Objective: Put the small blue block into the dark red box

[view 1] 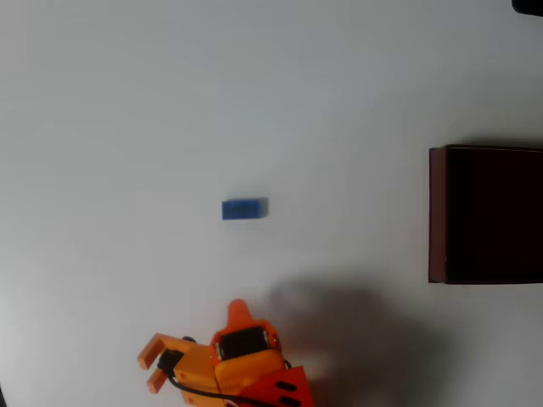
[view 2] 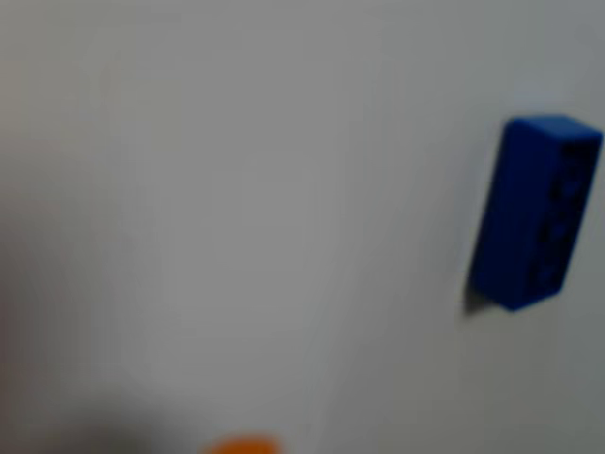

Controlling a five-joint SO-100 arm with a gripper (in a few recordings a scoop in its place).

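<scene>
One small blue block mid-table, bare surround; dark red box right edge; hand open, empty.

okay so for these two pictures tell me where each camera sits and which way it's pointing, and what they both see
Overhead view: fixed above the table, looking straight down; it sees the small blue block mid-table, the dark red box at the right edge, and the orange arm with its gripper at the bottom.
Wrist view: rides on the arm, aimed at the tabletop from close by, blurred; a sliver of orange shows at the bottom edge.
Shared: both show the small blue block lying free on the white table.
</scene>
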